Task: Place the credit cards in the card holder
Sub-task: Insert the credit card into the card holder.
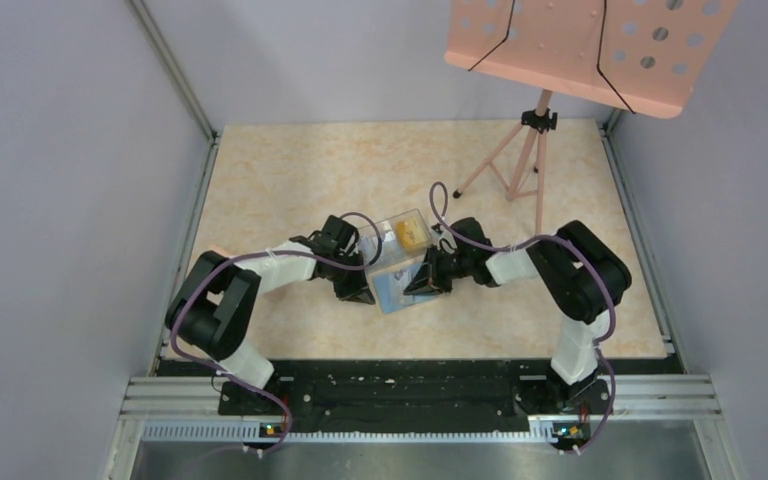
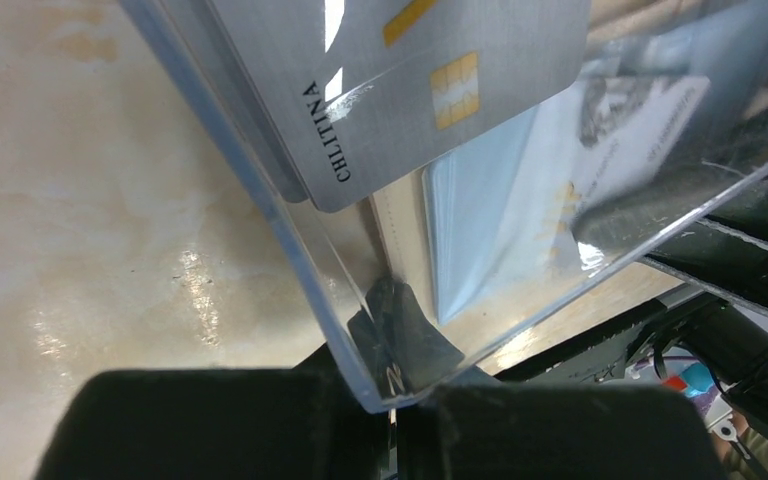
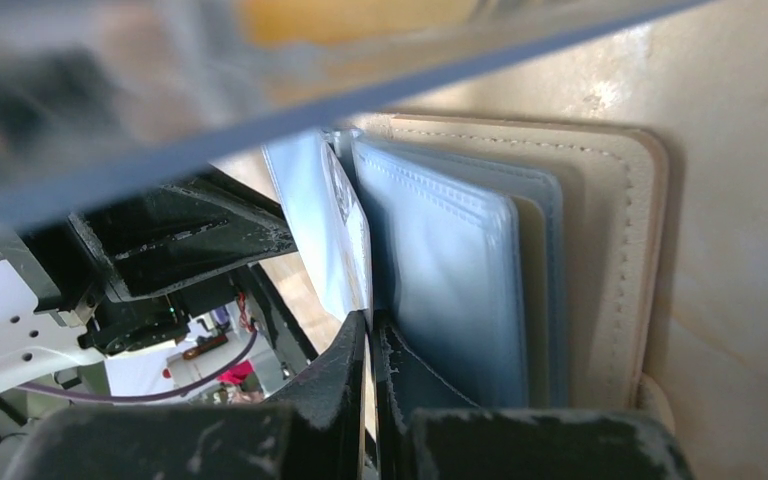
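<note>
There is one left arm (image 1: 250, 280), one right arm (image 1: 570, 270), one clear box (image 1: 375, 240), one card holder (image 3: 520, 270) and one pink music stand (image 1: 580, 45). Through the box wall at least three cards show: two silver-grey cards (image 2: 430, 100) and one white card (image 2: 650, 120)

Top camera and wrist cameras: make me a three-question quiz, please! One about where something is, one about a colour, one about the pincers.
1. Where is the clear box?
A) between the left pincer and the right pincer
B) in a back corner
C) under the pink stand

2. What colour is the card holder inside?
A) red
B) light blue
C) green

3. How are the pincers?
A) both wide open
B) only the left open
C) both shut

1A: it sits right between them.
2B: blue sleeves show inside the tan cover.
3C: the left pincer clamps the box wall, the right pincer clamps a pale card.
</note>
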Controlling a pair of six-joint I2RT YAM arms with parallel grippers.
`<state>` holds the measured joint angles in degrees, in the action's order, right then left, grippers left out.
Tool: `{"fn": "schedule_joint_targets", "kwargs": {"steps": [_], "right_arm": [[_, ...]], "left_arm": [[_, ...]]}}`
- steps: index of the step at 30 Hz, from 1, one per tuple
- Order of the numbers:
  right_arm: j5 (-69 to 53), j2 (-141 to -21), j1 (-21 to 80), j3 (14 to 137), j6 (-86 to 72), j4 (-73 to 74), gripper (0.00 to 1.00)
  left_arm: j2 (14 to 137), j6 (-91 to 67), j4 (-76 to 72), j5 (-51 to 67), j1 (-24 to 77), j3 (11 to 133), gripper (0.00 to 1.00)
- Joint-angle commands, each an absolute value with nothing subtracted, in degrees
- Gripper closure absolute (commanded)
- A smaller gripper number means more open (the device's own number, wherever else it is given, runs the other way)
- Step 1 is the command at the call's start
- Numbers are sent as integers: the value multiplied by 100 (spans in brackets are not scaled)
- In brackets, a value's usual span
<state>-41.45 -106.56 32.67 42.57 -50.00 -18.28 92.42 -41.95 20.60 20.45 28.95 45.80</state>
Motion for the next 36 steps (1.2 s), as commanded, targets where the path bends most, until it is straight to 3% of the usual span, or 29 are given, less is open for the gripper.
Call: {"fn": "schedule_joint_targets", "kwargs": {"steps": [1, 17, 25, 36], "right_arm": [[-4552, -10470, 3799, 4307, -4331, -1291, 100], [-4061, -9568, 3795, 4194, -4253, -754, 100], [-4116, -10034, 3815, 3923, -4593, -1604, 100], [-3500, -9903, 3893, 3851, -4808, -1474, 97]], "left_arm": [[9621, -3967, 1925, 1811, 3078, 4665, 100], [9753, -3953, 2075, 1647, 3219, 4963, 100], [9887, -3951, 2053, 1791, 3324, 5075, 100], [9660, -4224, 2018, 1998, 3365, 4861, 100]]}}
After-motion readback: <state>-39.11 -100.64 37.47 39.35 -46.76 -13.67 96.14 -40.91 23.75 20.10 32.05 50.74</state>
